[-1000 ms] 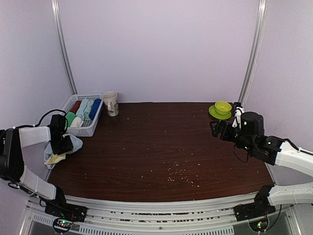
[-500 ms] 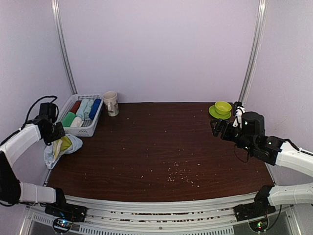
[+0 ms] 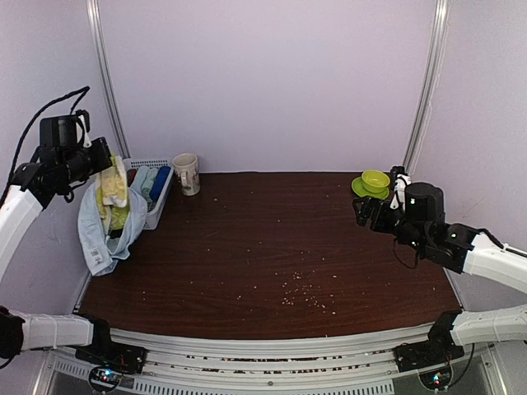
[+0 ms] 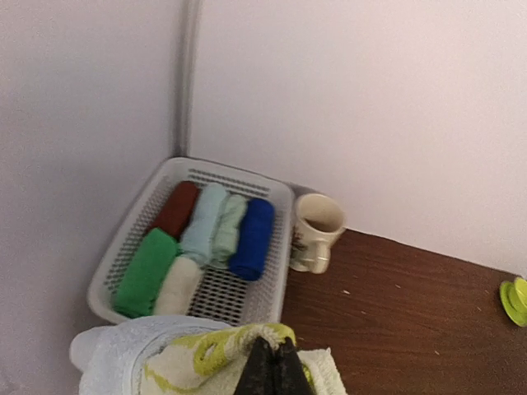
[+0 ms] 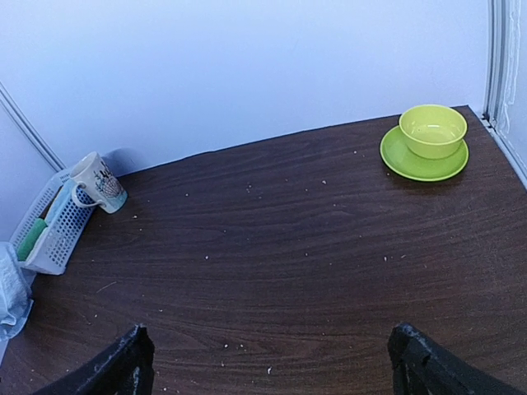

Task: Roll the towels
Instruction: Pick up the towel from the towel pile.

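Observation:
My left gripper (image 3: 105, 162) is raised high at the far left, shut on a fold of the yellow-green towel (image 3: 112, 192) with white print. In the left wrist view the dark fingertips (image 4: 272, 372) pinch that towel (image 4: 216, 352) together. The pale blue-white towel (image 3: 98, 235) hangs down with it, its lower end near the table's left edge; it bunches beside the jaws (image 4: 123, 355). My right gripper (image 3: 363, 216) hovers at the right side, open, with only bare tabletop between its fingers (image 5: 126, 366).
A white slatted basket (image 4: 268, 282) holding several rolled towels stands at the back left, just behind the hanging cloth. A cream mug (image 3: 187, 173) stands next to it. A green bowl on a saucer (image 3: 375, 183) sits at the back right. Crumbs dot the dark wooden table (image 3: 272, 247).
The left gripper closed on the towels at the table's left edge and lifted them high, so they now hang in front of the basket. The right arm has hardly moved.

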`<state>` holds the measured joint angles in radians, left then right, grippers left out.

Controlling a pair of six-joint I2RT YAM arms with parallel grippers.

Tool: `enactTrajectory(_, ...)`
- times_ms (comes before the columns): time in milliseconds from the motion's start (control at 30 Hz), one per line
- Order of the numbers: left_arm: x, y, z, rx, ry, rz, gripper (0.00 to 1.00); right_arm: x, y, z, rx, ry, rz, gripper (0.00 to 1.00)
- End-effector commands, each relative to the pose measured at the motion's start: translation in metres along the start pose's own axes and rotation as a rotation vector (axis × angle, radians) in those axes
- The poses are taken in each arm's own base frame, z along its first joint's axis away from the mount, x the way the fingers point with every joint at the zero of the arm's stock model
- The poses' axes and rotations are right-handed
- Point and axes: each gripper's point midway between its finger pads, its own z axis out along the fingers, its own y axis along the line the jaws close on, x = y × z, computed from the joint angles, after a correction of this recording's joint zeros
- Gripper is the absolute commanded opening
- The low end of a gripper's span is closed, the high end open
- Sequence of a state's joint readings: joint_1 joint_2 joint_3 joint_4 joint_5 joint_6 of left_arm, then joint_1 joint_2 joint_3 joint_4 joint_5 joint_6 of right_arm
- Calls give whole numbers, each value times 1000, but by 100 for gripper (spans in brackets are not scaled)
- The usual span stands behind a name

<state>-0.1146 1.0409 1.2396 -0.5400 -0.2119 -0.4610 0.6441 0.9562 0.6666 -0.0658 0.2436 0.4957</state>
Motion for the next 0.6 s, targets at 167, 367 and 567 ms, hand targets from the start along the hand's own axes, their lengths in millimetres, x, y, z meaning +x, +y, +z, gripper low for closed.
enactTrajectory(167,-62,-135,-47,328,-160,89,0,-29,31,-10,-118,-36,-34,100)
enactTrajectory(367,-52,-195,-55,507,-142,141,0,-32,63,-13,-281,-13,-34,100)
enactTrajectory(567,-78,-101,-75,36,-267,58,0,-29,58,-12,-267,-34,-34,100)
